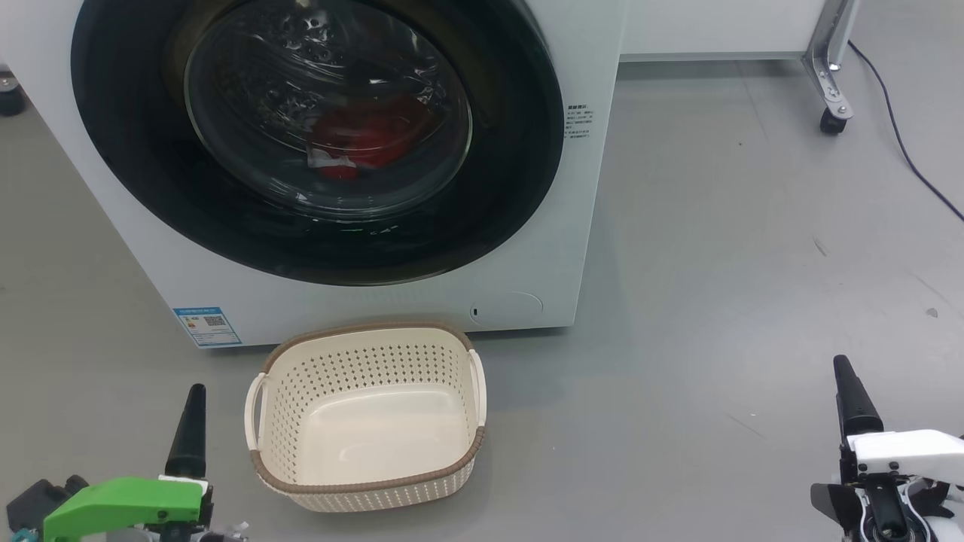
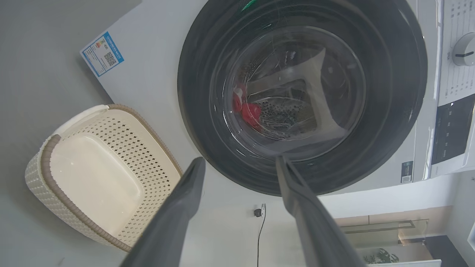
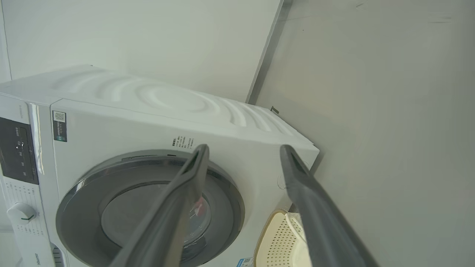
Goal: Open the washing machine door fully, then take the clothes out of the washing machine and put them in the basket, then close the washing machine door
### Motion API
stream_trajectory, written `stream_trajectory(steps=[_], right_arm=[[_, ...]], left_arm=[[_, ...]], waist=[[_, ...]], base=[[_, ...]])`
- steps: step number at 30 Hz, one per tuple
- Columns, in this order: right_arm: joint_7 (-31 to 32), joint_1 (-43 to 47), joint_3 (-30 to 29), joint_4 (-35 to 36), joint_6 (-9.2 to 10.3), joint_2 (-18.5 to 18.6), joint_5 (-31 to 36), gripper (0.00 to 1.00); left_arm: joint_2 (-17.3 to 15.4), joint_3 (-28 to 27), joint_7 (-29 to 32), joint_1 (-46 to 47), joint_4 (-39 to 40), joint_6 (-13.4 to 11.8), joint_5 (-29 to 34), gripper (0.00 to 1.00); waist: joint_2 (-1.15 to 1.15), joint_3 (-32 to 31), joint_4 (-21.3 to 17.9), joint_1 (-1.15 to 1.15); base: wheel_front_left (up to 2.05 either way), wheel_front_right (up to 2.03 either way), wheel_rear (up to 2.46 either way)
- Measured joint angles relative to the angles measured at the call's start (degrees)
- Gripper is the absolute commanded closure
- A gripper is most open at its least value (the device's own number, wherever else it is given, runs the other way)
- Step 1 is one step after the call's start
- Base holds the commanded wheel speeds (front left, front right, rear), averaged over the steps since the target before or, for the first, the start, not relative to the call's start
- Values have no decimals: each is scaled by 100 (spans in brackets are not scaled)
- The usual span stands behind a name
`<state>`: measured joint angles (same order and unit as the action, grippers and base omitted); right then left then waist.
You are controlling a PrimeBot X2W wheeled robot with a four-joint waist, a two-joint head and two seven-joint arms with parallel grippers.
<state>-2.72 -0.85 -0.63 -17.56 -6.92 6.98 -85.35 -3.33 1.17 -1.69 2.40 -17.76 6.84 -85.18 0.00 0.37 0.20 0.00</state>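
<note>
The washing machine point(image 1: 587, 226) stands in front of me with its door point(image 1: 512, 173) shut flat against the white front. Through the bulging window I see the red clothes point(image 1: 369, 135) lying in the drum, with a small white tag showing. The cream basket point(image 1: 369, 361) sits on the floor just below the door and has nothing in it. My left gripper point(image 2: 240, 159) is open and holds nothing; it hangs low, left of the basket. My right gripper point(image 3: 245, 146) is open too, far to the basket's right. Both are well short of the door.
A blue sticker point(image 1: 206, 326) marks the machine's lower left front. The control panel and its knob point(image 2: 464, 53) sit above the door. A metal frame leg on a caster point(image 1: 831, 120) and a black cable point(image 1: 904, 143) lie at the back right. Grey floor point(image 1: 715, 301) spreads to the machine's right.
</note>
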Motion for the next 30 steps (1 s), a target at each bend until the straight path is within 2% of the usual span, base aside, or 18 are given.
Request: stream_trajectory(steps=[6, 12, 30], right_arm=[[-134, -77, 177, -42, 5, 205, 750, 0], [-224, -143, 396, -47, 137, 350, 1510, 0], [-527, -276, 1021, -18, 411, 412, 3428, 0]], left_arm=[[-145, 118, -101, 13, -19, -9, 670, 0], [-289, 235, -229, 122, 29, -137, 1517, 0], [-347, 635, -554, 145, 360, -497, 3760, 0]], waist=[[0, 7, 10, 0], [0, 13, 20, 0], [0, 7, 34, 0]], base=[[0, 0, 0], [0, 0, 0], [0, 0, 0]])
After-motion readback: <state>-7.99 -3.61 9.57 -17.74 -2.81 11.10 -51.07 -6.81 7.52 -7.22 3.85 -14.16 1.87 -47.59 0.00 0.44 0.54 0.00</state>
